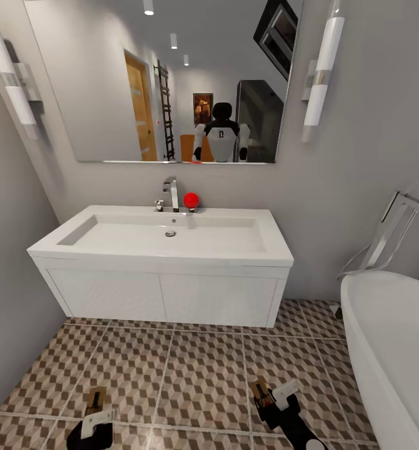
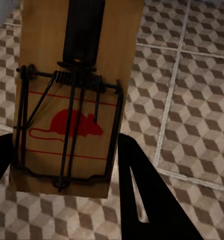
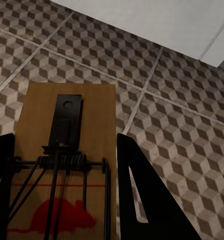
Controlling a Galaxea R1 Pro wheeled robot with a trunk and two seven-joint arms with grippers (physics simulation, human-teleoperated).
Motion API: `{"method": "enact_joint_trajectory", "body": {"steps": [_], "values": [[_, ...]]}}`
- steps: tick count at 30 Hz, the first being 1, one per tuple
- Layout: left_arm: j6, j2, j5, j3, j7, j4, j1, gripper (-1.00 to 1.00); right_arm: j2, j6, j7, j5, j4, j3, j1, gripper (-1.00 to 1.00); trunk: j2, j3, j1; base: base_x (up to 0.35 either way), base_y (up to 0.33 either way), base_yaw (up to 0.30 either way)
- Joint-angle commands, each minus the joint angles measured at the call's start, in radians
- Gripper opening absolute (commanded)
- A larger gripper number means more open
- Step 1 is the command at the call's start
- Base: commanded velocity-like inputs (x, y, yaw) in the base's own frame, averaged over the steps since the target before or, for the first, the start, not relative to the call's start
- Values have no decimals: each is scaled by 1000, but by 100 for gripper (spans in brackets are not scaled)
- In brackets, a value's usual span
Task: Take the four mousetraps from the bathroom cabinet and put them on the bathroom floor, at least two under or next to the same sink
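While each arm's fingers [image 1: 97, 417] [image 1: 273, 394] grip a mousetrap [image 2: 71, 100] [image 3: 66, 165], open floor [image 1: 197, 369] fronts the sink [image 1: 166, 250].

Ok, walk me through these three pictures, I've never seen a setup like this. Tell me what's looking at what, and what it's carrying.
This is a simulated two-armed robot in a bathroom. The big picture comes from its head camera: it faces a white sink under a mirror, with a bathtub at the right and patterned floor tiles below. The left gripper and right gripper show at the bottom edge. The other two pictures come from cameras on each wrist, looking along the dark fingers. The left gripper holds a wooden mousetrap with a red mouse print, and the right gripper holds a second mousetrap. Both hang above the tiles.
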Motion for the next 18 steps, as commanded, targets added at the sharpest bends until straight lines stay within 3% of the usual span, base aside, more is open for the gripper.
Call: {"method": "enact_joint_trajectory", "body": {"steps": [1,9,11,12,18], "values": [[-25,1,-4,-11,14,17,0,-100,0,-3,8,-5,0,-3,-1,-100,0,-1,0,0,0,0],[-71,-3,-4,-13,8,72,0,-100,2,-3,6,-5,1,-3,0,-100,0,-1,0,0,0,0],[-72,-4,-4,-13,-5,74,0,-100,2,-3,6,-5,1,-3,0,-100,0,-1,0,0,0,0],[-73,-4,-4,-12,-52,78,0,-100,2,-3,4,-4,1,-3,0,-100,0,-1,0,0,0,0],[-73,-5,-4,-12,-74,80,0,-100,2,-4,3,-4,1,-3,0,-100,0,-1,0,0,0,0]]}}
